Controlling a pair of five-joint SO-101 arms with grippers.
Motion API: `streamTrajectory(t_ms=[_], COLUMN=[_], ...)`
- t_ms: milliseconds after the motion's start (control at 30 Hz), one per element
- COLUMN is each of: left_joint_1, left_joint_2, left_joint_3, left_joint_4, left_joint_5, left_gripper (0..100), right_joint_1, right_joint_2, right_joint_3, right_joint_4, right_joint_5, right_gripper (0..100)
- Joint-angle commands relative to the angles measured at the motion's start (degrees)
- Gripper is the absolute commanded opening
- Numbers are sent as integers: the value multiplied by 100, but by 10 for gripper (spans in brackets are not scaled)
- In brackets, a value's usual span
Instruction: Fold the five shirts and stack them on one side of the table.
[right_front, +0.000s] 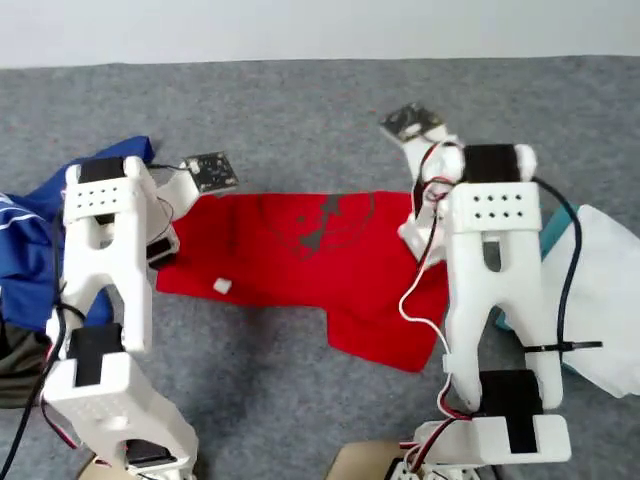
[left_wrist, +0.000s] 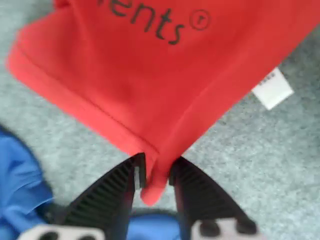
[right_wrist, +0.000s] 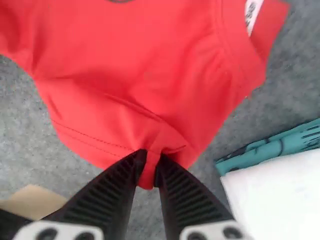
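Note:
A red shirt (right_front: 300, 255) with dark print lies partly folded across the middle of the grey table (right_front: 300, 100). My left gripper (left_wrist: 152, 172) is partly open around a pinch of the red shirt (left_wrist: 150, 85) at its left edge, and a white tag (left_wrist: 272, 89) hangs off the cloth. The right gripper (right_wrist: 149, 165) is shut on a fold of the red shirt (right_wrist: 135, 75) at its right side. In the high view the left arm (right_front: 100, 250) stands at the shirt's left end and the right arm (right_front: 490, 260) at its right end.
A blue shirt (right_front: 25, 220) is bunched at the left edge, with dark cloth (right_front: 15, 365) below it. A white shirt (right_front: 605, 290) with teal trim (right_wrist: 270, 147) lies at the right edge. A brown board (right_front: 365, 462) shows at the front.

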Motion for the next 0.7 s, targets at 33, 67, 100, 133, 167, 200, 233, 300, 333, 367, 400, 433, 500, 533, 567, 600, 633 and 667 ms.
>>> streamTrajectory(t_ms=[33, 67, 100, 133, 167, 200, 233, 300, 333, 367, 400, 433, 500, 533, 567, 600, 633, 667], left_joint_1=[-44, -44, -44, -53, -53, -53, -53, -44, -44, -44, -44, -53, -53, -53, -44, -44, -35, -35], left_joint_2=[-9, -9, -9, -9, -9, -9, -9, -9, -9, -9, -9, -9, 18, 18, 18, 18, 9, 0], left_joint_3=[-277, -365, -470, -585, -699, -813, -936, -1218, -1367, -1525, -1666, -1763, -1903, -1938, -1947, -1947, -1947, -1947], left_joint_4=[62, 70, 88, 97, 97, 105, 114, 220, 308, 369, 413, 440, 466, 466, 448, 448, 440, 440], left_joint_5=[246, 387, 510, 607, 686, 721, 730, 730, 730, 730, 730, 730, 730, 730, 730, 730, 730, 730], left_gripper=[133, 145, 159, 171, 179, 183, 185, 185, 185, 185, 185, 185, 185, 185, 185, 185, 184, 182], right_joint_1=[-31, -31, -31, -31, -31, -48, -66, -75, -75, -75, -75, -66, -40, -31, -31, -31, -31, -31], right_joint_2=[-391, -391, -391, -391, -391, -391, -400, -400, -391, -382, -347, -321, -189, -92, 22, 163, 312, 479], right_joint_3=[-9, -53, -149, -264, -396, -563, -721, -1073, -1240, -1380, -1503, -1574, -1574, -1574, -1574, -1574, -1574, -1582], right_joint_4=[198, 198, 215, 215, 215, 224, 224, 224, 224, 215, 207, 189, -48, -163, -286, -435, -602, -769], right_joint_5=[-185, -255, -334, -404, -440, -448, -457, -457, -457, -457, -457, -457, -466, -475, -475, -475, -484, -484], right_gripper=[108, 143, 175, 203, 221, 228, 228, 228, 228, 228, 228, 228, 228, 228, 228, 228, 228, 228])
